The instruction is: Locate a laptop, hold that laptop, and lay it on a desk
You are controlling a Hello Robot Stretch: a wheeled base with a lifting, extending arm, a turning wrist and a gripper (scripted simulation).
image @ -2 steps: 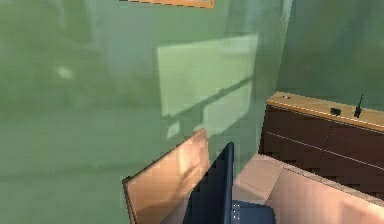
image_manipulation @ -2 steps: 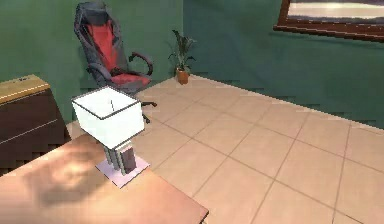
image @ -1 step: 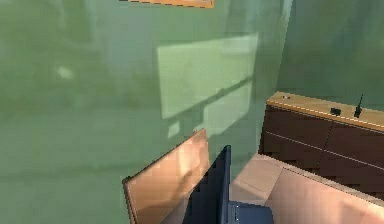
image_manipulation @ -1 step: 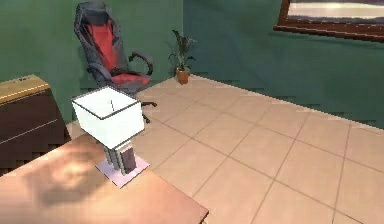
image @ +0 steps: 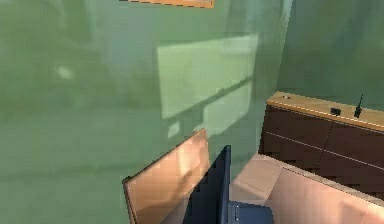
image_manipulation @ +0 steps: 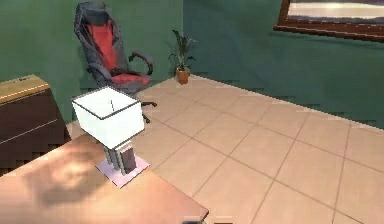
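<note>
- laptop (image: 190, 185) at the bottom of the forward view, very close in front of the robot: a thin tan panel and a dark blue panel standing up, seen almost edge-on. i read it as lid raised, though that is a guess from shape alone.
- it sits beside a pale tabletop (image: 310, 200) that runs to the forward view's right. whether it rests on that surface or on something next to it, i cannot tell.
- risk: an upright lid is tall and thin. a sideways brush could fold it, tip it, or slide the whole thing off an edge.
- risk: a lamp (image_manipulation: 107, 120) with a white box shade stands on the tabletop in the arm side view, on the side where the arm reaches. a careless sweep there could topple it.
- risk: the base is tight against the furniture, with a dark dresser (image: 320, 135) ahead to the forward view's right. turning here could bump a corner.
- tool: i cannot tell its state, gripping or not.
- laptop relative to tool: cannot be judged from here. the laptop lies ahead of the base, so the robot would likely need to turn before the arm's side faces it.
</note>
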